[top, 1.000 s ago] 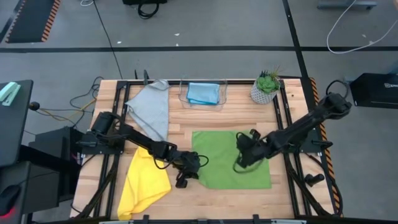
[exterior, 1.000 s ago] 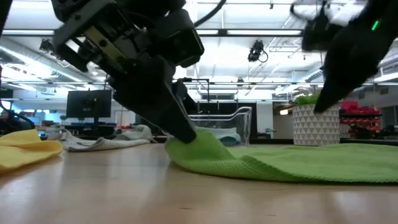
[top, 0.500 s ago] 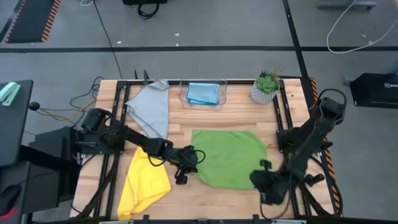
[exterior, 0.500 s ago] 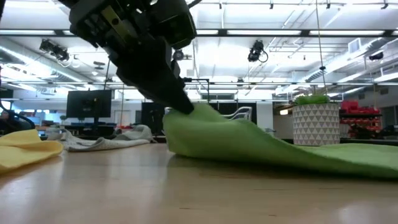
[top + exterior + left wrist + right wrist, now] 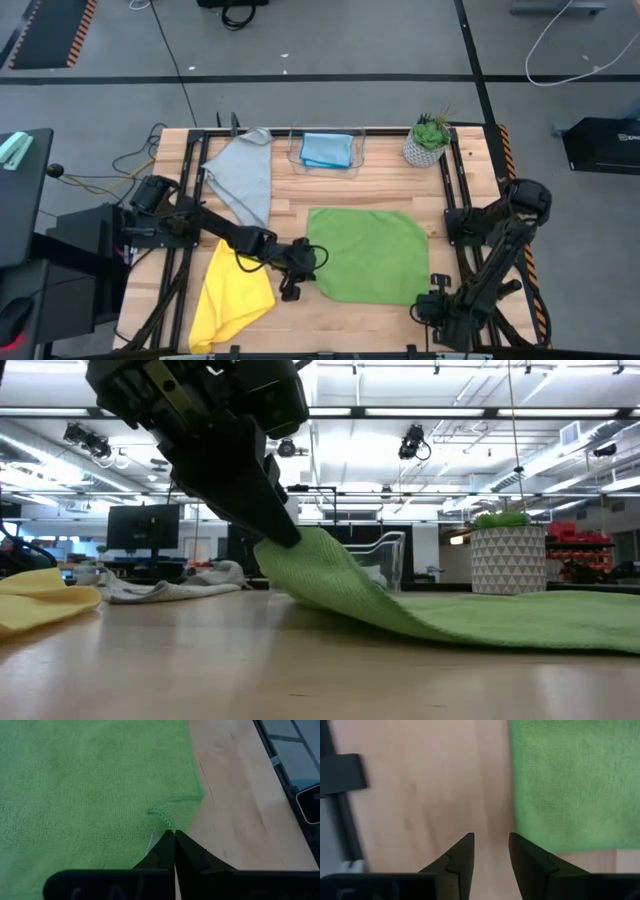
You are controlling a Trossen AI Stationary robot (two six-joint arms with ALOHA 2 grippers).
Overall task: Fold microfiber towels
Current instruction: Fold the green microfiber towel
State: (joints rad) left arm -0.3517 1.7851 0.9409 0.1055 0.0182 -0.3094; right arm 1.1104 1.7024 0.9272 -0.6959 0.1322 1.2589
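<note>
At about 8 o'clock on the table the yellow towel (image 5: 232,296) lies bunched, and the left arm reaches low across it from the 9 o'clock edge. The left gripper (image 5: 297,271) has its jaws clamped on the near-left corner of the green towel (image 5: 368,255), lifting that corner while the rest lies flat at centre. At 5 o'clock the right gripper (image 5: 438,308) hovers off the towel's near-right corner on a folded-back arm, jaws slightly apart and empty.
</note>
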